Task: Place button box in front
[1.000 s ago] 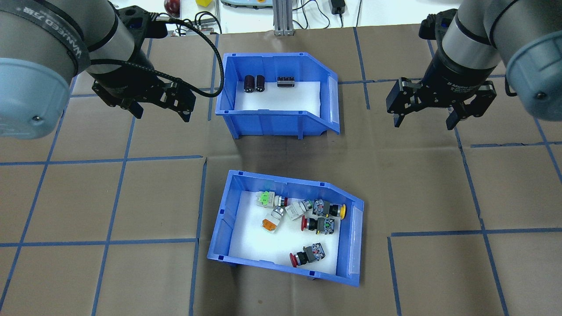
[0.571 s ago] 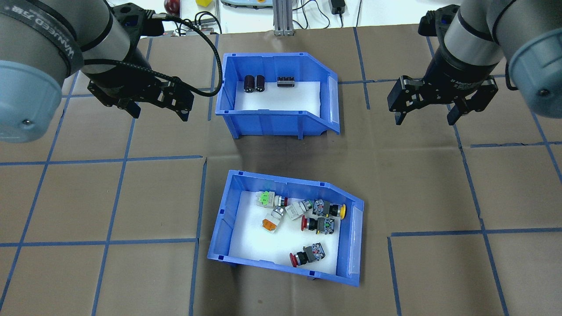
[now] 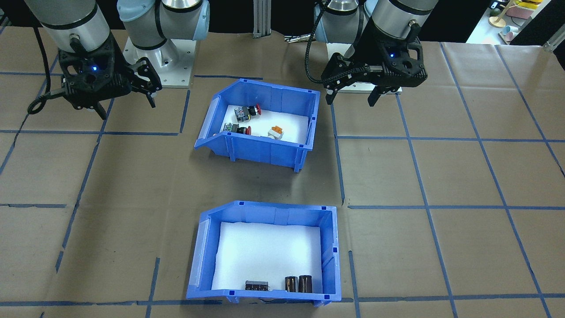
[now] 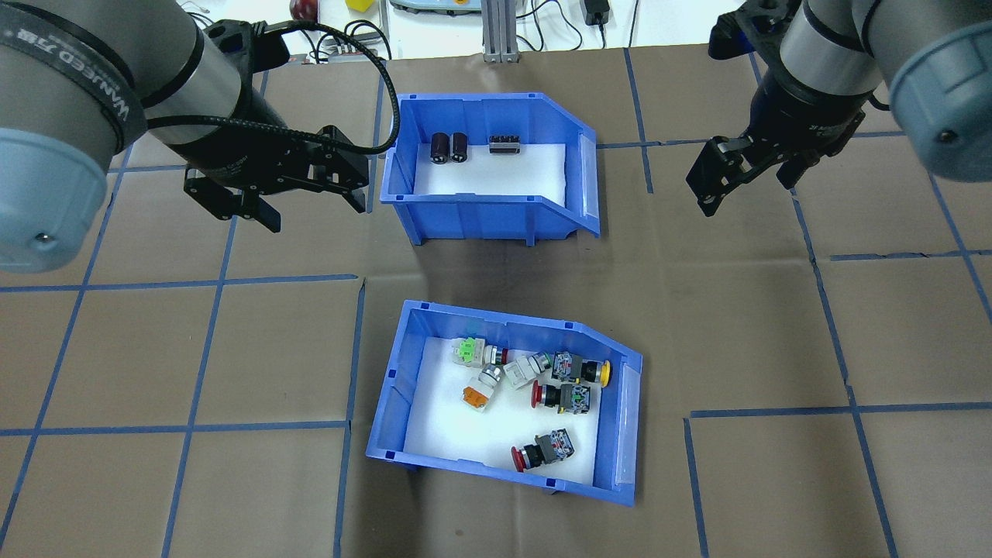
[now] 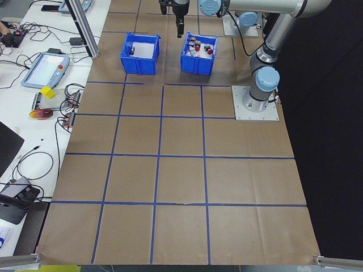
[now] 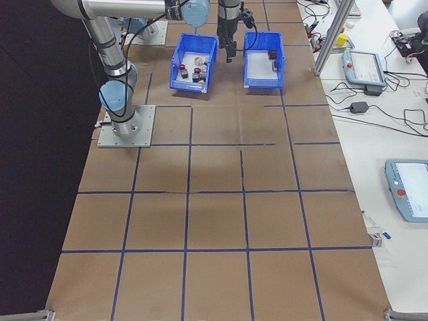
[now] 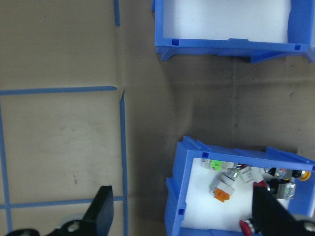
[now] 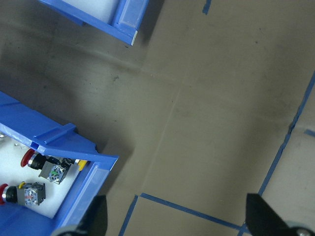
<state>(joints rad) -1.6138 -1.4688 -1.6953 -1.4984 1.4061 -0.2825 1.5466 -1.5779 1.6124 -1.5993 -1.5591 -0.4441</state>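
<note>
Approach step, nothing grasped yet. Left tool (image 4: 308,203) and right tool (image 4: 748,174) both spread apart, empty, hovering above tabletop (image 4: 775,325). Button box (image 4: 395,387) between them, nearer robot, below both. Next: descend, clamp box wall.

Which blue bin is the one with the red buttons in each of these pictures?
Front-facing: the blue plastic bin of red push buttons is the upper one.
Overhead: lower centre.
Left side: top, right-hand bin.
Right side: top, left-hand bin.
Left wrist: bottom right.
Right wrist: bottom left.
Shared landmark: the blue bin of black cylinders beside it.
</note>
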